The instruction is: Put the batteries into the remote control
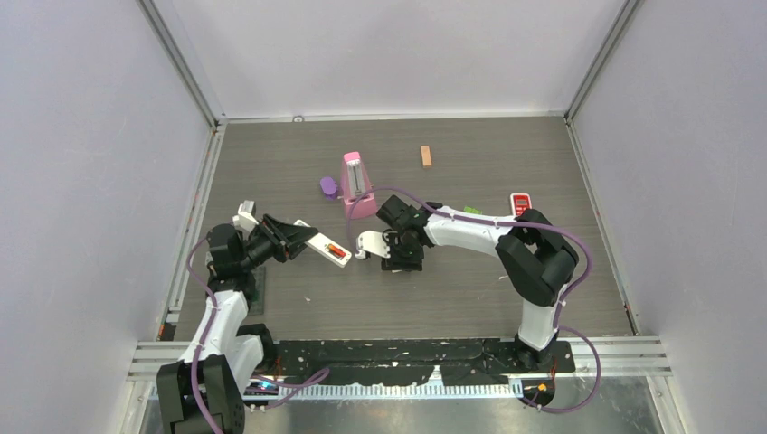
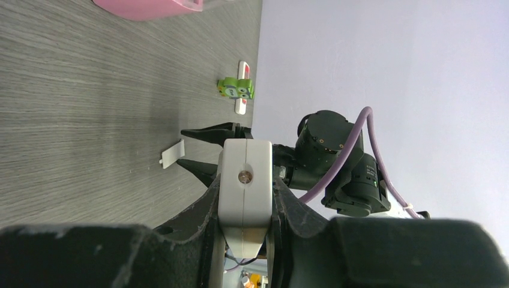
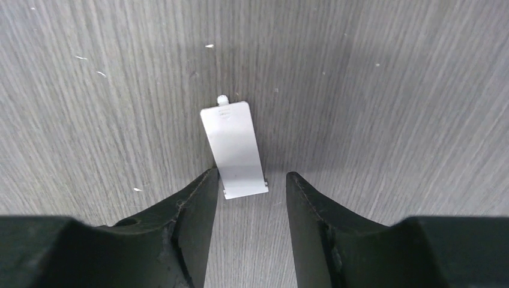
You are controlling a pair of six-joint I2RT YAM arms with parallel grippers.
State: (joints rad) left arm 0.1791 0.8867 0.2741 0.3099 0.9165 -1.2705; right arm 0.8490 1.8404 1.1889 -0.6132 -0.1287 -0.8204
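A battery, red-orange, is seen in the opened back of the remote, towards its free end. The remote, white and long, is clamped at its other end between the left jaws, which are closed on its two sides; in the left wrist view its end face is seen wedged between them. It is held left of the middle of the tabletop, about halfway between the far and near edges, with its free end turned toward the middle.

A cover, a thin white plate with a small tab at one end, is laid flat on the tabletop just beside the remote's free end. The right jaws are held apart and pointed down at it, with the end of the cover opposite the tab lying between the tips. One tip is set right at the cover's edge; the other stands clear of it.

Toward the far edge a pink pyramid is stood upright, with a purple lump just beside it on the left. A wooden block is placed nearer the far edge. Near the right edge a red device is laid, and a green thing is seen near it; what that is cannot be made out.
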